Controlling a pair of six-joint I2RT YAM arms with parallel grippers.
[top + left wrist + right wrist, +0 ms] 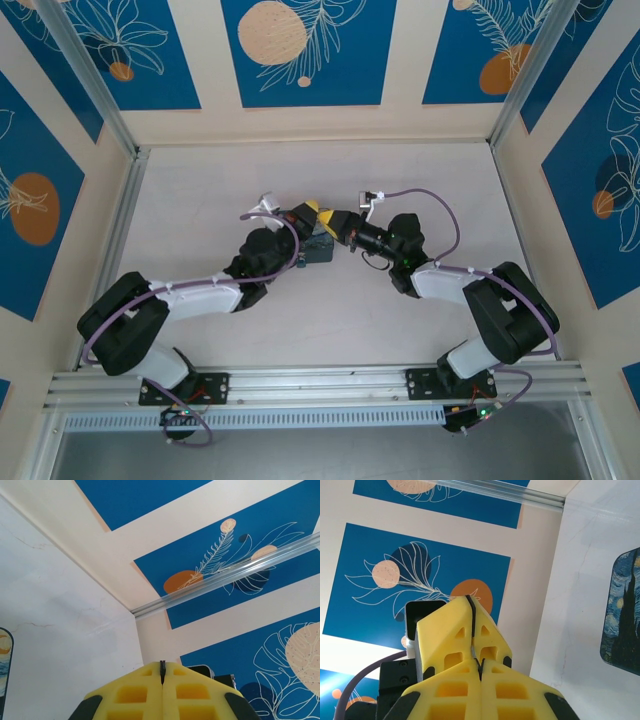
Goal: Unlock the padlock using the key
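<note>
Top view: you had both arms folded in to the middle of the table. The left gripper and right gripper were nose to nose, right by the painted tin. The padlock and key were too small to pick out there.

Left wrist: your left yellow fingers were pressed fully together, with a thin dark strip in the seam at the tips. You couldn't tell if anything was pinched. A corner of the tin showed at the left edge.

Right wrist: your right fingers were closed flat against each other, their tips butting the left gripper's closed tips. A thin grey sliver sat right at that junction. You couldn't tell whether it was the key, or which gripper had it. The tin lay off to the right, apart from the fingers.
</note>
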